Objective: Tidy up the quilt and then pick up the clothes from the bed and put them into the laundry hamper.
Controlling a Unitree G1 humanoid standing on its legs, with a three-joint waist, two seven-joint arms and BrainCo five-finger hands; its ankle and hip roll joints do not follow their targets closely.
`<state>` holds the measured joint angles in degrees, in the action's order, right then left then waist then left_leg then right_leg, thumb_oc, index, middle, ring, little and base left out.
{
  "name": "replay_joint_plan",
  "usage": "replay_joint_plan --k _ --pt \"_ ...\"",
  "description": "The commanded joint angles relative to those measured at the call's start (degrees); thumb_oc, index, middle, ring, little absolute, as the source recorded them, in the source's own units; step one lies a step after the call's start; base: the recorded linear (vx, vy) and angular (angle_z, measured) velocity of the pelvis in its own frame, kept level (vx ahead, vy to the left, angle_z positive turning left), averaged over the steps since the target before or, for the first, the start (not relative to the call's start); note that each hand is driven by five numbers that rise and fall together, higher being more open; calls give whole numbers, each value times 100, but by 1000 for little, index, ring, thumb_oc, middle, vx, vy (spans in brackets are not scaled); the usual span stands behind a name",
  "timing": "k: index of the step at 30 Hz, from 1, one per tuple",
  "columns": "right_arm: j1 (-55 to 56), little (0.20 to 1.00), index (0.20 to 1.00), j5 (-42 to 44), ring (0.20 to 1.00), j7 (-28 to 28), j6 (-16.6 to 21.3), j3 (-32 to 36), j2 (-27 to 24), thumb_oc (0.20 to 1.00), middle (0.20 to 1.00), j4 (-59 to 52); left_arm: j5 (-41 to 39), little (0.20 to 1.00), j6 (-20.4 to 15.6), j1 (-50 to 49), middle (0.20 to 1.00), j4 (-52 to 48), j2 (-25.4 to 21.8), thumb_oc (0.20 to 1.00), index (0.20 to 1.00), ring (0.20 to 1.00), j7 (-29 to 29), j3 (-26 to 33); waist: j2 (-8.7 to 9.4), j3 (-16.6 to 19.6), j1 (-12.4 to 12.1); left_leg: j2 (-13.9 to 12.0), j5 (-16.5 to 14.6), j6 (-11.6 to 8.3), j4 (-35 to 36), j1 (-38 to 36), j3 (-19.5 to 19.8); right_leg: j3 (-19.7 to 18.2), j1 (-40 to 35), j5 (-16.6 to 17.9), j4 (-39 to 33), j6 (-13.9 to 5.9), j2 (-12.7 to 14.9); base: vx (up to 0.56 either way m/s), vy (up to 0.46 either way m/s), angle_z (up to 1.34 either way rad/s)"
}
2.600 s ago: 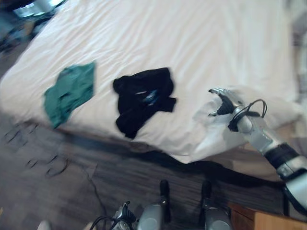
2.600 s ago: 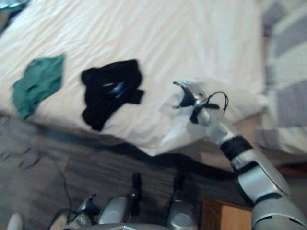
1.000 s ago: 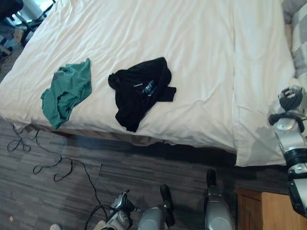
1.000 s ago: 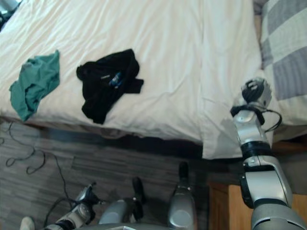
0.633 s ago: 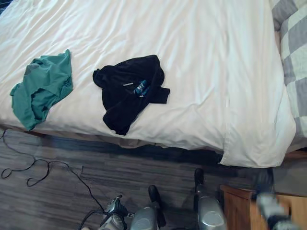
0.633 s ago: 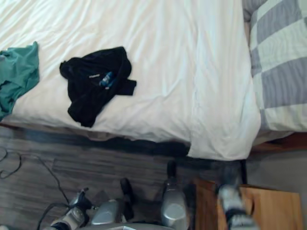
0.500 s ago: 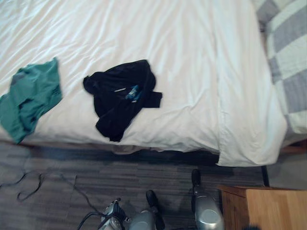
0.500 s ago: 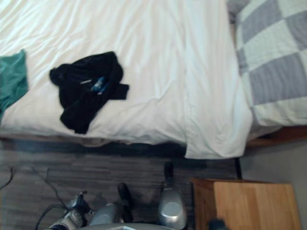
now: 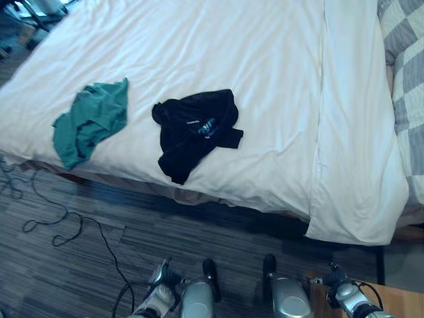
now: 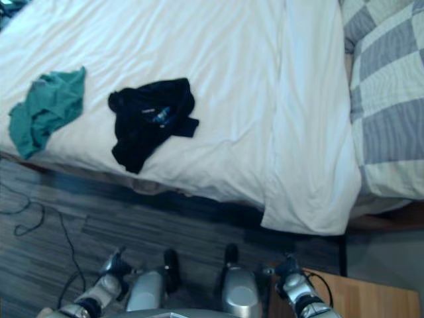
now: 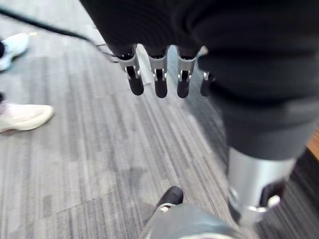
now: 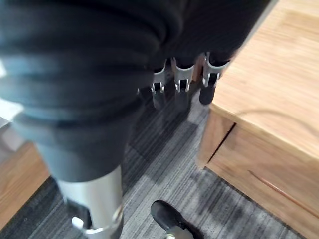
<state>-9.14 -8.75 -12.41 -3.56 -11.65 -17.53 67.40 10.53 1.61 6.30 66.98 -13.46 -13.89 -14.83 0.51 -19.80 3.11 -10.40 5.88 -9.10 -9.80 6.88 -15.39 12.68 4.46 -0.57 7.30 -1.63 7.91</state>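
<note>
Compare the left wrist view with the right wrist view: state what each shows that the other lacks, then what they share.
Left wrist view alone: the left hand, fingers hanging relaxed and holding nothing, and a person's light shoes on the floor. Right wrist view alone: the right hand, fingers likewise relaxed and holding nothing, beside a wooden nightstand with a drawer front. Both share the grey striped carpet.

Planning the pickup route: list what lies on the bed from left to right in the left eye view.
Green garment → black garment → folded edge of the white quilt → grey checked pillow.
</note>
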Motion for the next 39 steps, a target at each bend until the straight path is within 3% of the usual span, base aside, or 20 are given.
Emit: replay_joint_plan --k 1,2,3,5,7,8,11,12,14,15,16,20,21,23,26,30,31,34,36,39 --pt "386 1000 1000 50 1000 -57 2 -121 111 1000 1000 -233 -608 1000 -78 35 1000 13 -30 1000 1000 1000 -357 271 64 49 95 -681 -303 44 354 -35 339 -223 -482 -197 -703 -826 691 79 313 31" --pt "390 1000 1000 50 1000 -57 2 -123 111 1000 1000 -234 -610 1000 -79 31 1000 13 -29 1000 1000 1000 -358 270 60 44 109 -683 -290 36 376 -50 354 -205 -497 -209 -696 -823 687 205 712 38" --pt "502 1000 1000 81 1000 -43 -8 -49 153 1000 1000 -164 -709 1000 -95 30 1000 47 -7 1000 1000 1000 -373 316 4 153 110 -1162 106 -103 749 -44 474 -79 -592 -255 -667 -1008 943 130 393 30" --pt "671 1000 1000 40 1000 20 -50 101 199 1000 1000 37 -557 1000 -58 -20 1000 92 -38 1000 1000 1000 -293 221 -86 373 100 -1216 134 -218 1087 -188 302 75 -721 -262 -558 -1201 1152 324 678 50" --pt "756 1000 1000 33 1000 70 -66 218 202 1000 1000 110 -514 1000 -48 -3 1000 91 -46 1000 1000 1000 -246 147 -48 489 126 -1082 81 -287 1282 -248 183 133 -748 -147 -434 -1312 1373 299 526 65" --pt "810 1000 1000 -2 1000 98 -123 301 225 1000 1000 207 -350 1000 -23 122 1000 30 -132 1000 1000 1000 -171 -39 111 430 102 -702 -88 -194 1118 -245 301 111 -761 803 2 -1337 1813 163 335 64" --pt "835 1000 1000 54 1000 91 -124 294 331 1000 1000 105 27 1000 16 197 1000 72 -271 1000 1000 1000 -11 -189 224 360 131 -332 -297 74 1152 -378 161 116 -461 1365 592 -1232 2169 187 497 78" --pt "819 1000 1000 144 1000 72 -112 304 358 1000 1000 26 36 1000 34 189 1000 55 -321 1000 1000 1000 10 -212 236 362 167 -247 -343 169 1218 -436 85 110 -261 1292 819 -1139 2121 305 640 44" --pt "713 1000 1000 337 1000 63 -27 110 461 1000 1000 -112 261 1000 166 322 1000 168 -500 1000 1000 1000 227 -314 233 300 521 -49 -438 310 1480 -758 -96 -180 244 39 727 -862 317 398 570 -18" --pt "711 1000 1000 338 1000 63 -26 109 462 1000 1000 -111 262 1000 166 324 1000 168 -501 1000 1000 1000 227 -312 227 303 522 -57 -433 308 1480 -750 -95 -177 245 51 713 -857 308 469 424 -17" --pt "600 1000 1000 281 1000 88 43 -111 441 1000 1000 -109 257 1000 215 306 1000 361 -486 1000 1000 1000 259 -202 309 282 631 378 -848 410 1387 -1078 -140 -32 494 48 263 -779 -371 262 214 12" --pt "660 1000 1000 31 1000 179 7 -358 305 1000 1000 -117 410 1000 169 183 1000 422 -332 1000 1000 1000 245 -168 265 289 608 728 -1762 477 170 -1155 110 675 254 -330 -96 -418 -382 394 211 8" --pt "636 1000 1000 -68 1000 169 47 -402 245 1000 1000 -183 354 1000 116 149 1000 374 -295 1000 1000 1000 188 -205 239 305 702 768 -1589 366 -390 -980 48 464 252 -305 -139 -240 -438 468 203 27" --pt "545 1000 1000 -280 1000 47 -63 -520 144 1000 1000 -51 203 1000 134 209 1000 257 -202 1000 1000 1000 49 -143 319 54 487 442 -764 -389 -2861 3 -177 344 -270 -283 -499 -26 -299 280 163 24" --pt "449 1000 1000 -246 1000 -12 -116 -458 112 1000 1000 67 234 1000 94 332 1000 87 -157 1000 1000 1000 -35 -304 268 -17 495 141 -819 -331 -3346 348 -238 262 -425 -256 -687 -91 -241 115 153 -23" --pt "279 1000 1000 47 1000 -114 -66 -213 121 1000 1000 -58 328 1000 -30 493 1000 -222 -29 1000 1000 1000 -51 -627 -18 154 672 -266 -1094 21 -1272 8 -97 -231 -448 -126 -992 -546 188 288 682 -68" --pt "230 1000 1000 48 1000 -119 -1 -231 142 1000 1000 -211 274 1000 -92 509 1000 -221 -9 1000 1000 1000 -68 -624 -180 319 655 -476 -660 -24 428 -272 364 -559 -388 -55 -1066 -781 393 188 488 -44" --pt "236 1000 1000 54 1000 -154 73 -252 156 1000 1000 -362 297 1000 -114 603 1000 -181 69 1000 1000 1000 -157 -813 -244 465 586 -733 -283 -216 1319 -429 1151 -1038 -417 -20 -1150 -1003 714 270 657 -89" --pt "202 1000 1000 6 1000 -108 26 -206 182 1000 1000 -305 465 1000 -61 646 1000 -47 72 1000 1000 1000 -97 -919 -266 583 617 -673 -423 -242 1302 -489 1119 -1069 -449 22 -1117 -1125 846 265 573 -90" --pt "172 1000 1000 -44 1000 -57 -28 -209 357 1000 1000 -513 588 1000 -35 747 1000 -111 -29 1000 1000 1000 39 -945 -60 552 557 -253 -654 -12 1355 -786 739 -990 50 718 -453 -1163 1272 156 547 -77"
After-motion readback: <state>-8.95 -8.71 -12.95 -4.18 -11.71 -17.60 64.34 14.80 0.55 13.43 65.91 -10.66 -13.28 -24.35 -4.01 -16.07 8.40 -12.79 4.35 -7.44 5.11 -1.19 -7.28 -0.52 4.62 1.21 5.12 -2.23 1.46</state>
